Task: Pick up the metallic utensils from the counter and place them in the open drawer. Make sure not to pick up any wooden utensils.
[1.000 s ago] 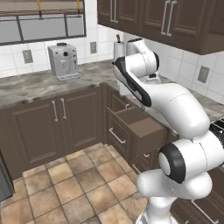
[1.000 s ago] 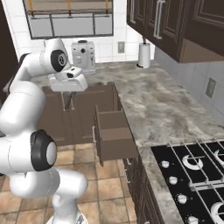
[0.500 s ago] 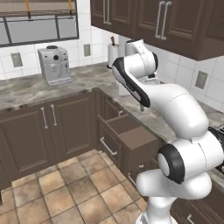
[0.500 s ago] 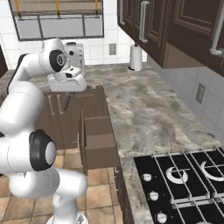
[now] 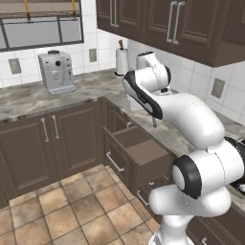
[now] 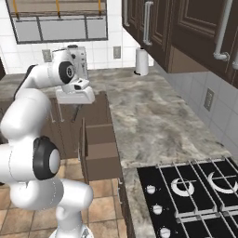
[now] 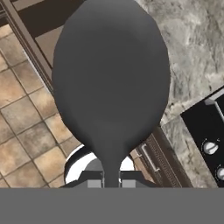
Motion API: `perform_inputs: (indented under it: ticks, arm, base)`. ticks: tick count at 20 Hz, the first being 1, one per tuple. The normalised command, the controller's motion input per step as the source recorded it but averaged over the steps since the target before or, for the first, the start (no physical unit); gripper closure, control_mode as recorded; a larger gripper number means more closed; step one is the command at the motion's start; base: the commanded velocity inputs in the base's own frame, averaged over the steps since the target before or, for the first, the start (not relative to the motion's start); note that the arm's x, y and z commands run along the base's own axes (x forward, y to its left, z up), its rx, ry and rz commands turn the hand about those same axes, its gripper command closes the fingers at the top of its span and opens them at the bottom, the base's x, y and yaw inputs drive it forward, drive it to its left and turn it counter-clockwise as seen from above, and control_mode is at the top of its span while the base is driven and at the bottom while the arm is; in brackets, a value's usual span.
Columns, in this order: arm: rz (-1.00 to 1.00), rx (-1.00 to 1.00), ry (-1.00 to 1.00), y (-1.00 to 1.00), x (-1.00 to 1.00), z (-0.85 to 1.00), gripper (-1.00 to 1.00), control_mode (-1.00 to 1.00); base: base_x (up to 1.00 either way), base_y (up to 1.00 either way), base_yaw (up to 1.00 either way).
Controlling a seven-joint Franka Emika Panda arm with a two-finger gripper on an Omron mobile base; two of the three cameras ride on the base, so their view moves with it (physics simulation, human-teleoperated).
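A dark grey spoon is held by its handle in the nearly closed claw, above the countertop edge beside the open drawer. If released short or let slip, it could be dropped onto the floor tiles. The claw's tips are visible below the spoon bowl, and the other utensils cannot be made out.

Spoon: matt dark grey, smooth, metal-looking. Surface: grey-brown marbled stone, slight sheen. Drawer: dark brown wood, matt. Floor: tan tiles, rough-looking. Hob: glossy black. Arm: glossy white plastic. Coffee machine: brushed silver metal.
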Motion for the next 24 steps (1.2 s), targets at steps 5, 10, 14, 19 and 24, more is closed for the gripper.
perform_inputs:
  ticks: [5,10,14,19,24]
  arm:
    - [0.19,0.0,0.0,0.0,0.33,-0.75,1.0,-1.0]
    - [0.23,0.03,0.0,0.0,0.43,-0.83,1.0,-1.0]
    - [0.2,0.04,0.0,0.0,0.44,-0.69,1.0,-1.0]
    - [0.13,0.06,0.0,0.0,0.43,-0.53,1.0,-1.0]
    - [0.05,0.02,0.0,0.0,0.34,-0.56,1.0,-1.0]
  base:
    - [0.0,0.0,0.0]
    - [0.0,0.0,0.0]
    - [0.0,0.0,0.0]
    - [0.0,0.0,0.0]
    - [0.0,0.0,0.0]
